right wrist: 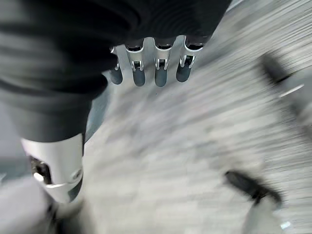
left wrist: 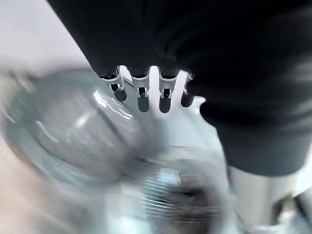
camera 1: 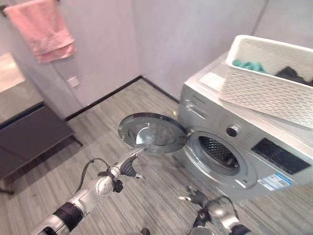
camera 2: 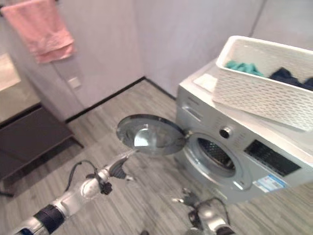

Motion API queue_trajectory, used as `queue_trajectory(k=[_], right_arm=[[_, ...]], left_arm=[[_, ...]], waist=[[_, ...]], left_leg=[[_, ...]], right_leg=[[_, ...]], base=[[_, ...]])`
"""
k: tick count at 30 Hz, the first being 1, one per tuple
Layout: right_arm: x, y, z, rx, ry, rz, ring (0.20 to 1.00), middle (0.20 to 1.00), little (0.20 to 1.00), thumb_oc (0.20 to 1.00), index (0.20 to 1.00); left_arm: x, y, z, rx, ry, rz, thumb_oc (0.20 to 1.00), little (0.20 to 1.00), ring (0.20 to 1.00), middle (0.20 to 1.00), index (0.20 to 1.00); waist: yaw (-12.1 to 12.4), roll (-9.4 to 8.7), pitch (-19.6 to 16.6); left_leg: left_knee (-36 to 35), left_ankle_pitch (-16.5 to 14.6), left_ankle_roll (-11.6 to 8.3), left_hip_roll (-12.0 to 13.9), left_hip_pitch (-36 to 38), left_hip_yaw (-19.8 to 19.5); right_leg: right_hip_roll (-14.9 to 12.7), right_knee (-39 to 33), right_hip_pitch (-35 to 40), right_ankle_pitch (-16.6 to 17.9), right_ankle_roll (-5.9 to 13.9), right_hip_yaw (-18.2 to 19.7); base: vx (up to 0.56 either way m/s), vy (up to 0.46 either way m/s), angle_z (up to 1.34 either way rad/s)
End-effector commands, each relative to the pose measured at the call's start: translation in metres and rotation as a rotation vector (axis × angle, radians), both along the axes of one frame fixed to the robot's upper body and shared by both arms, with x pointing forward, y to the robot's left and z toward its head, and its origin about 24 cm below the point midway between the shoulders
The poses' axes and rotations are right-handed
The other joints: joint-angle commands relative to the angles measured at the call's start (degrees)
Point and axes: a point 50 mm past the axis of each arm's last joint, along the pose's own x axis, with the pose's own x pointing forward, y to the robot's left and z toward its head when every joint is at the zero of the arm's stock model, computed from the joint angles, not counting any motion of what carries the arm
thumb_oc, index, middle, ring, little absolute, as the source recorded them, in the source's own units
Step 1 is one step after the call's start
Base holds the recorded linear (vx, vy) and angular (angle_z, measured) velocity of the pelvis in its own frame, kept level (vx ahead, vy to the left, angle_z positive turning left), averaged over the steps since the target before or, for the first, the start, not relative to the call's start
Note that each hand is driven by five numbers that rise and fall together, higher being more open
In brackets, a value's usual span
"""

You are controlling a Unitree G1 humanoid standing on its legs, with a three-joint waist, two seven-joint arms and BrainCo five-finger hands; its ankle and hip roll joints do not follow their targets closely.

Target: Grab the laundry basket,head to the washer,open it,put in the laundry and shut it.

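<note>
At the 3 o'clock side of the left eye view, the silver washer (camera 1: 244, 147) is seen on the grey plank floor (camera 1: 122, 112), set against the pale wall. Its round glass door (camera 1: 152, 133) is swung fully open toward 9 o'clock, and the dark drum opening (camera 1: 218, 152) is exposed. On the washer's top, at 2 o'clock, the white laundry basket (camera 1: 266, 81) is placed, with teal and dark laundry (camera 1: 249, 65) lying inside it. A pink towel (camera 1: 41, 29) is hung on the wall at 11 o'clock. The left hand (camera 1: 129, 164) is held with fingers straight at the door's lower edge. The right hand (camera 1: 195, 197) is seen at 5 o'clock above the floor, fingers relaxed and holding nothing.
</note>
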Motion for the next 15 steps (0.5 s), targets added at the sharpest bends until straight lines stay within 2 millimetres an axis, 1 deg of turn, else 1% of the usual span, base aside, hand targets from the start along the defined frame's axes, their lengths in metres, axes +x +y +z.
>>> queue_trajectory(k=[1,2,3,4,5,6,8,9,10,12,14,15], right_arm=[[0.006,0.024,-0.004,0.031,0.044,0.121,1.0,1.0,1.0,1.0,1.0],[0.001,0.019,-0.006,0.025,0.063,0.108,1.0,1.0,1.0,1.0,1.0],[-0.004,0.012,-0.008,0.01,0.08,0.085,1.0,1.0,1.0,1.0,1.0],[-0.005,0.009,-0.008,0.003,0.08,0.07,1.0,1.0,1.0,1.0,1.0],[-0.006,0.003,-0.008,-0.01,0.085,0.055,1.0,1.0,1.0,1.0,1.0],[-0.006,0.001,-0.008,-0.017,0.084,0.046,1.0,1.0,1.0,1.0,1.0],[-0.002,-0.001,-0.007,-0.032,0.078,0.033,1.0,1.0,1.0,1.0,1.0],[-0.001,-0.002,-0.006,-0.037,0.077,0.037,1.0,1.0,1.0,1.0,1.0],[0.002,-0.003,-0.005,-0.042,0.076,0.047,1.0,1.0,1.0,1.0,1.0],[0.007,-0.004,-0.003,-0.051,0.066,0.071,1.0,1.0,1.0,1.0,1.0],[0.01,-0.007,-0.001,-0.062,0.067,0.088,1.0,1.0,1.0,1.0,1.0],[0.01,-0.007,-0.001,-0.063,0.067,0.088,1.0,1.0,1.0,1.0,1.0]], left_arm=[[0.0,-0.023,0.001,-0.407,0.31,-0.11,1.0,1.0,1.0,1.0,1.0],[-0.001,-0.036,0.001,-0.492,0.396,-0.163,1.0,1.0,1.0,1.0,1.0],[-0.002,-0.055,0.001,-0.558,0.471,-0.232,1.0,1.0,1.0,1.0,1.0],[0.0,-0.066,0.005,-0.601,0.494,-0.262,1.0,1.0,1.0,1.0,1.0],[0.0,-0.078,0.003,-0.608,0.534,-0.283,1.0,1.0,1.0,1.0,1.0],[0.001,-0.085,0.003,-0.629,0.555,-0.291,1.0,1.0,1.0,1.0,1.0],[-0.001,-0.107,-0.012,-0.599,0.661,-0.31,1.0,1.0,1.0,1.0,1.0],[0.002,-0.112,-0.014,-0.591,0.671,-0.313,1.0,1.0,1.0,1.0,1.0],[0.004,-0.115,-0.024,-0.541,0.693,-0.296,1.0,1.0,1.0,1.0,1.0],[0.009,-0.115,-0.037,-0.379,0.678,-0.3,1.0,1.0,1.0,1.0,1.0],[0.013,-0.1,-0.06,-0.098,0.627,-0.269,1.0,1.0,1.0,1.0,1.0],[0.013,-0.101,-0.06,-0.098,0.627,-0.27,1.0,1.0,1.0,1.0,1.0]], waist=[[-0.04,-2.66,0.23],[-0.82,-2.6,0.03],[-1.74,-2.53,-0.15],[-2.6,-2.54,-0.2],[-3.42,-2.43,-0.1],[-3.96,-2.42,-0.02],[-5.96,-2.24,0.09],[-6.75,-2.22,0.04],[-7.76,-2.05,-0.02],[-9.46,-1.87,0.04],[-11.07,-1.58,0.15],[-11.02,-1.53,0.15]], left_leg=[[0.95,-8.65,1.47,0.4,4.83,1.91],[0.57,-8.57,1.44,0.49,5.07,2.12],[0.18,-8.53,1.43,0.57,5.35,2.33],[-0.12,-8.45,1.43,0.56,5.53,2.49],[-0.44,-8.36,1.48,0.56,5.71,2.68],[-0.56,-8.33,1.51,0.55,5.68,2.76],[-0.94,-8.38,1.54,0.55,5.82,3.65],[-1.04,-8.46,1.53,0.49,5.85,4.0],[-1.06,-8.59,1.54,0.47,5.82,4.59],[-1.06,-8.84,1.48,0.48,5.73,5.63],[-1.06,-8.91,1.32,0.51,5.6,6.93],[-1.06,-8.92,1.32,0.51,5.59,6.97]], right_leg=[[-1.54,-1.45,-6.44,4.4,3.24,4.02],[-1.35,-1.26,-6.75,4.35,3.21,4.46],[-1.11,-1.05,-7.2,4.33,3.2,5.09],[-0.87,-0.89,-7.63,4.36,3.18,5.65],[-0.7,-0.61,-8.16,4.38,3.2,6.16],[-0.6,-0.57,-8.43,4.35,3.2,6.45],[-0.22,-0.24,-9.68,4.34,3.18,7.68],[-0.03,-0.11,-10.2,4.38,3.18,8.22],[0.22,0.21,-11.08,4.38,3.19,8.82],[0.62,0.59,-12.42,4.42,3.21,10.01],[1.16,0.96,-13.8,4.43,3.23,11.12],[1.18,0.99,-13.84,4.42,3.23,11.16]], base=[[0.07,-0.013,-0.19],[0.07,-0.01,-0.06],[0.05,-0.011,-0.03],[0.04,-0.007,-0.11],[0.02,-0.009,-0.21],[0.01,-0.007,-0.26],[0.02,-0.001,-0.17],[0.02,0.009,-0.24],[0.01,0.016,-0.43],[0.01,0.022,-0.41],[0.01,0.025,-0.28],[0.01,0.015,-0.38]])
